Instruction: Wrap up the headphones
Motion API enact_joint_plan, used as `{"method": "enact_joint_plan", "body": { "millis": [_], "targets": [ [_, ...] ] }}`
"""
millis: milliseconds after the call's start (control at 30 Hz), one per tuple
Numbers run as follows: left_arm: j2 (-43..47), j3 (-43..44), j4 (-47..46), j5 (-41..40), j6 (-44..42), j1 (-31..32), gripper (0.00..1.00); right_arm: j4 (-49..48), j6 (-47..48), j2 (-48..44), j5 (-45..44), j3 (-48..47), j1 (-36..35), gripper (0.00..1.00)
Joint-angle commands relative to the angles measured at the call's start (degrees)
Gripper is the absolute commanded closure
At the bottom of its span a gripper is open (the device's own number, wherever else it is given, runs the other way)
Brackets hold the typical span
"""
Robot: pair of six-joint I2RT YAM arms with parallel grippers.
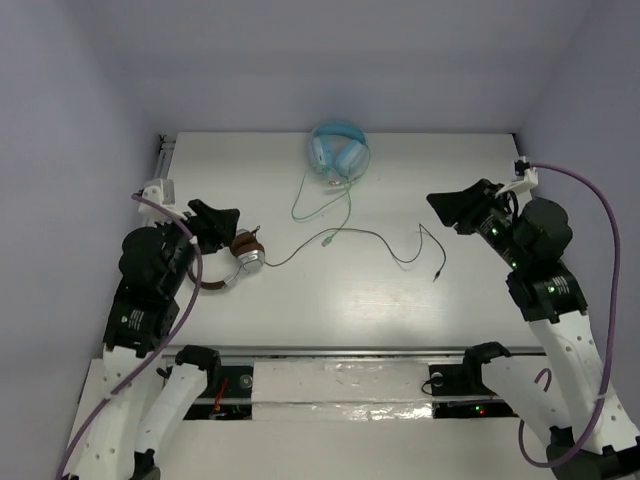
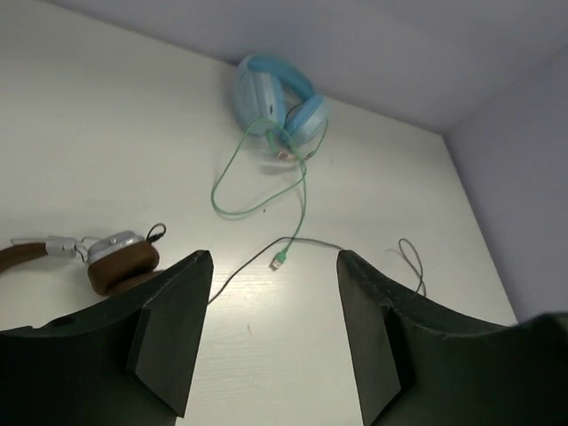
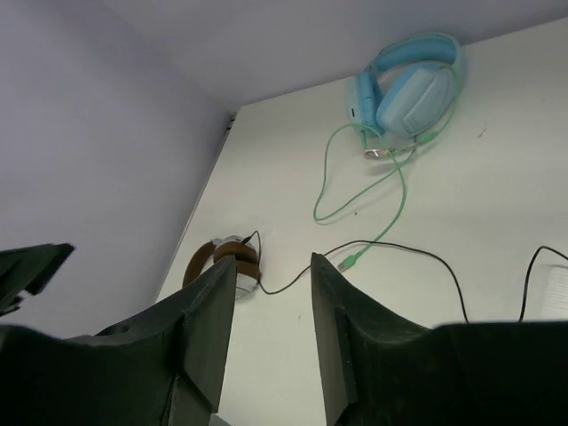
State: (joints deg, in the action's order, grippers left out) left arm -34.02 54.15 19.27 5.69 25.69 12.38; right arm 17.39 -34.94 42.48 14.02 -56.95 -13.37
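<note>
The brown headphones (image 1: 238, 260) lie on the white table (image 1: 330, 310) at the left, silver earcups stacked and the headband toward the left edge. Their thin dark cable (image 1: 380, 240) trails right across the table and ends in a plug (image 1: 436, 277). My left gripper (image 1: 228, 218) is open and empty, just behind and left of the earcups. In the left wrist view (image 2: 273, 257) an earcup (image 2: 120, 257) lies left of the fingers. My right gripper (image 1: 445, 210) is open and empty above the table's right side, near the cable's loose end. The right wrist view (image 3: 272, 260) shows the headphones (image 3: 232, 257) far off.
Light blue headphones (image 1: 338, 148) with a pale green cable (image 1: 320, 205) lie at the back middle. The green cable's plug (image 2: 279, 262) lies close by the dark cable. Grey walls stand close round the table's left, right and back.
</note>
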Motion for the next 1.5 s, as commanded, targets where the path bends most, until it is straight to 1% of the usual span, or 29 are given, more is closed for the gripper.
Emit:
{"method": "enact_joint_plan", "body": {
  "millis": [0,33,67,100,133,167,200,233,267,300,333,367,400,433,533,567,600,667,700,767,800,833,900,933,1000,1033,1167,1467],
  "targets": [
    [-4.21,-2.20,-0.28,-1.47,2.43,-0.17,0.44,-4.91,0.57,-0.03,1.80,-0.36,-1.92,0.55],
    [-5.43,-2.47,-0.28,-2.17,3.56,-0.17,0.44,-4.91,0.92,0.32,1.36,-0.27,-2.54,0.70],
    [-6.05,-2.56,-0.02,-3.74,3.92,-0.17,0.45,-4.91,1.01,1.45,1.01,-0.09,-3.33,0.78],
    [-6.75,-2.65,0.42,-4.80,4.45,-0.17,0.50,-5.60,1.19,2.08,0.57,0.17,-4.29,0.86],
    [-8.15,-2.65,0.86,-5.16,5.58,-0.17,0.52,-6.04,1.80,2.95,-1.26,0.43,-6.74,0.98],
    [-8.86,-2.39,1.99,-7.86,6.03,-0.17,0.55,-6.57,2.06,5.14,-2.58,0.87,-8.15,1.00],
    [-9.65,-2.30,2.79,-8.93,6.47,-0.17,0.61,-7.27,2.42,6.55,-3.90,1.74,-9.65,1.00],
    [-10.53,-2.12,3.92,-10.08,7.00,-0.17,0.65,-7.98,2.94,8.04,-7.13,1.93,-11.14,1.00],
    [-12.19,-1.86,5.85,-12.00,7.09,-0.17,0.69,-8.24,3.21,9.54,-8.64,2.02,-14.38,1.00],
    [-12.91,-1.94,6.74,-13.15,7.00,-0.17,0.79,-8.59,3.47,12.16,-10.23,2.19,-16.06,1.00],
    [-14.04,-2.03,7.79,-14.47,7.09,-0.17,0.85,-9.03,3.91,13.06,-13.55,2.28,-17.82,1.00],
    [-14.40,-2.55,9.28,-17.53,7.26,-0.17,0.91,-9.47,4.09,13.76,-15.84,2.45,-20.53,1.00],
    [-14.76,-3.08,9.82,-19.04,8.05,-0.17,1.00,-10.17,4.35,14.47,-17.00,2.80,-21.60,1.00],
    [-14.93,-3.61,10.35,-20.18,8.67,-0.17,1.00,-11.49,4.79,14.65,-18.49,3.68,-22.22,1.00],
    [-15.98,-6.16,10.96,-21.86,10.16,-0.87,1.00,-13.42,5.40,14.74,-18.94,5.78,-23.28,1.00],
    [-16.42,-6.86,12.71,-24.30,10.95,-1.56,1.00,-13.95,5.41,14.74,-18.86,6.40,-23.28,1.00],
    [-16.60,-7.21,12.73,-24.50,12.18,-2.70,1.00,-14.48,5.41,14.65,-18.68,7.19,-23.28,1.00],
    [-17.74,-8.53,11.59,-22.40,11.75,-4.38,0.99,-16.33,5.15,14.21,-17.45,9.38,-23.81,1.00],
    [-18.36,-8.88,11.41,-22.13,11.84,-6.47,0.91,-16.77,4.97,14.04,-17.01,9.83,-23.81,1.00],
    [-20.72,-10.37,10.27,-20.56,11.66,-8.68,0.80,-16.68,4.62,13.68,-15.96,10.19,-23.81,1.00],
    [-21.87,-10.38,10.00,-20.03,11.57,-11.39,0.66,-16.68,4.53,13.42,-15.69,10.19,-23.81,1.00],
    [-24.14,-10.38,9.74,-19.32,11.14,-13.07,0.59,-16.77,4.44,13.07,-15.34,10.19,-23.81,1.00],
    [-26.26,-10.38,7.99,-17.56,9.12,-16.32,0.47,-18.16,4.18,11.58,-15.16,10.63,-23.81,0.97],
    [-27.40,-10.47,7.46,-17.47,8.68,-19.03,0.44,-18.61,4.09,11.14,-15.08,10.80,-23.81,0.94],
    [-31.97,-10.56,5.87,-14.67,6.75,-21.16,0.43,-18.44,4.09,9.91,-15.08,10.98,-23.81,0.90],
    [-35.73,-10.38,5.96,-14.40,6.48,-21.69,0.43,-18.35,4.09,9.47,-15.25,11.24,-23.81,0.87],
    [-42.07,-10.38,6.04,-13.78,6.12,-21.70,0.44,-18.00,4.09,7.62,-16.13,11.59,-23.81,0.84],
    [-46.74,-10.56,4.73,-16.14,5.78,-22.23,0.44,-18.09,3.83,6.56,-15.25,11.95,-23.81,0.84]
  ]
}}
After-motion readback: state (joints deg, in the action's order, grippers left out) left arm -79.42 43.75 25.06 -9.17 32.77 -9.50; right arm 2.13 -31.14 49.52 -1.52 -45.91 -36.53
